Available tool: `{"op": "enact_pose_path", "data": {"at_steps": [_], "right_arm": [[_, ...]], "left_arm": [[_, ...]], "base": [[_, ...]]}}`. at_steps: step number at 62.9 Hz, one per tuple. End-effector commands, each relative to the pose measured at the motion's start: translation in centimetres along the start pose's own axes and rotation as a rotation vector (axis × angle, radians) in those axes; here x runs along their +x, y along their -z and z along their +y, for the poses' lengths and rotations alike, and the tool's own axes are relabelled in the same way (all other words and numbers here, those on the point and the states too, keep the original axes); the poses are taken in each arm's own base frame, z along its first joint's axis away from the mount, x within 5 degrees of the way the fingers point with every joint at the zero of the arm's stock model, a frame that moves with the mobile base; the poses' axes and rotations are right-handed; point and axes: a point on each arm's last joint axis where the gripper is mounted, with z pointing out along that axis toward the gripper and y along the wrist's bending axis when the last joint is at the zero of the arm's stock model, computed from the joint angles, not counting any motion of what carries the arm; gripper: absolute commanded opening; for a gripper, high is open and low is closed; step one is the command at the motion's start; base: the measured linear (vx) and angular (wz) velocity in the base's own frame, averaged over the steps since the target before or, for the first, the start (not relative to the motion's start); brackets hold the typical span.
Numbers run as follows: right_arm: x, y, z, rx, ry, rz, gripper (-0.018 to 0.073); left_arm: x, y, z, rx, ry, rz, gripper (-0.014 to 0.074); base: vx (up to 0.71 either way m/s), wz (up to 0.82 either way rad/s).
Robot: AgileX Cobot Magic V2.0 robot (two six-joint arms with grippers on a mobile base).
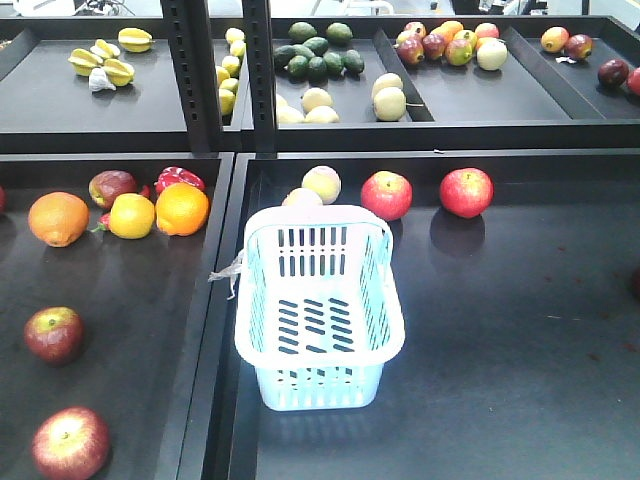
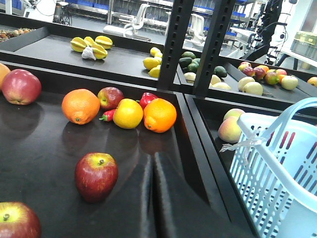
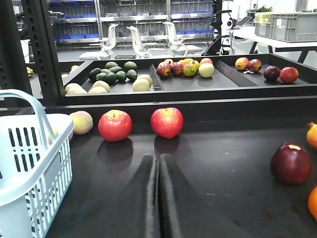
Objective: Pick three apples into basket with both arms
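Exterior front-facing view: the pale blue basket (image 1: 320, 216) sits in the lower right tray (image 1: 520, 330), close to that tray's left wall, and only its own slotted floor shows inside. Every apple lies outside it. The lower left tray (image 1: 140, 300) holds four red apples: one at the front (image 1: 70, 443), one behind it (image 1: 54, 333), one at the far left edge, and one at the back (image 1: 112, 187) beside two oranges (image 1: 58, 218) and a yellow citrus fruit (image 1: 131, 215). Behind the basket are two pale peach-coloured fruits (image 1: 322, 183) and two brighter red apples (image 1: 386, 194). Upper trays hold starfruit (image 1: 105, 60) and avocados (image 1: 320, 55).

In the left wrist view, the left gripper (image 2: 153, 159) has its fingers pressed together and grips nothing, low over the left tray. In the right wrist view, the right gripper (image 3: 158, 157) is likewise closed and empty-handed, with the basket to its left.
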Motion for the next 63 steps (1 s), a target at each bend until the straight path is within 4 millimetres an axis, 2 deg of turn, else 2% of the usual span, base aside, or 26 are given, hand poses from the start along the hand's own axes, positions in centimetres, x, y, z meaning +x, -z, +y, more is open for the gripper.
{"op": "enact_pose_path", "data": {"at_steps": [1, 5, 10, 28, 38, 43, 47, 52, 63], "right_arm": [[-0.2, 0.0, 0.0, 0.001, 0.019, -0.071, -0.0001], [-0.2, 0.0, 0.0, 0.001, 0.019, -0.071, -0.0001], [-0.2, 0.0, 0.0, 0.001, 0.019, -0.071, -0.0001], [-0.2, 0.0, 0.0, 0.001, 0.019, -0.071, -0.0001], [-0.2, 0.0, 0.0, 0.001, 0.019, -0.071, -0.0001], [-0.2, 0.0, 0.0, 0.001, 0.019, -0.071, -0.0001], [-0.2, 0.0, 0.0, 0.001, 0.019, -0.071, -0.0001], [-0.2, 0.0, 0.0, 0.001, 0.019, -0.071, -0.0001], [-0.2, 0.0, 0.0, 0.001, 0.019, -0.070, -0.0001]], "left_arm": [[-0.1, 0.0, 0.0, 0.022, 0.133, -0.073, -0.0006], [-0.3, 0.0, -0.2, 0.045, 0.366, -0.080, -0.0006], [-0.7, 0.1, -0.2, 0.066, 0.522, -0.111, -0.0006], [-1.5, 0.2, -0.1, 0.096, 0.664, -0.196, -0.0006], [-2.1, 0.4, 0.1, 0.159, 1.180, -0.245, -0.0006], [-2.6, 0.5, 0.2, 0.188, 1.311, -0.268, -0.0006], [-4.0, 1.0, -0.2, 0.235, 1.311, -0.288, -0.0006], [-7.1, 2.2, -1.2, 0.324, 1.206, -0.337, -0.0006], [-13.6, 5.3, -3.3, 0.439, 0.764, -0.479, -0.0003]], "base": [[0.00, 0.00], [0.00, 0.00], [0.00, 0.00], [0.00, 0.00], [0.00, 0.00], [0.00, 0.00], [0.00, 0.00], [0.00, 0.00], [0.00, 0.00]]}}
